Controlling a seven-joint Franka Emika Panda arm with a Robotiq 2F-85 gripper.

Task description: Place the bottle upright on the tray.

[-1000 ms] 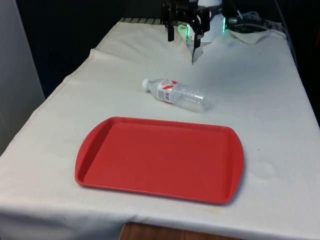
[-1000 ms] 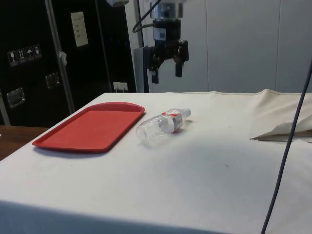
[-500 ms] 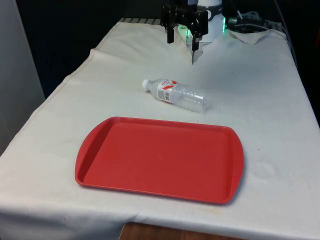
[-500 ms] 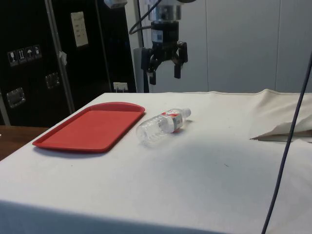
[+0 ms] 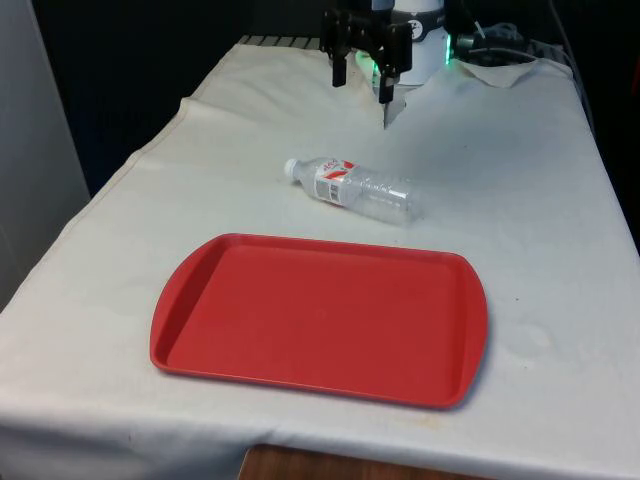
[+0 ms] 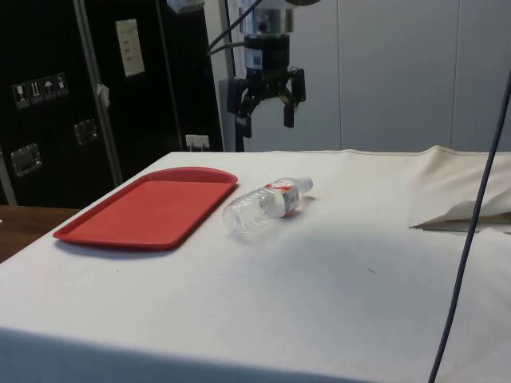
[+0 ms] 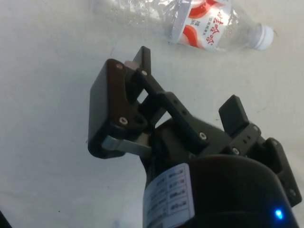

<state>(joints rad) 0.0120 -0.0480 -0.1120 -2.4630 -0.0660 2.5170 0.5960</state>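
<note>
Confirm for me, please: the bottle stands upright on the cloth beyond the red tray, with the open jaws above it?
Not quite: the bottle lies on its side on the cloth, as the side view shows. It is beyond the red tray, and the gripper hangs above with jaws open.

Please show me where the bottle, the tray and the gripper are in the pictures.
bottle (image 5: 352, 189): front view, on its label, near the middle of the body lying on the cloth.
tray (image 5: 320, 315): front view, on its bare red floor.
gripper (image 6: 263, 120): side view, midway between the two open fingertips, above the table.

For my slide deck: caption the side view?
Open gripper hovers above a bottle lying beside the red tray.
</note>
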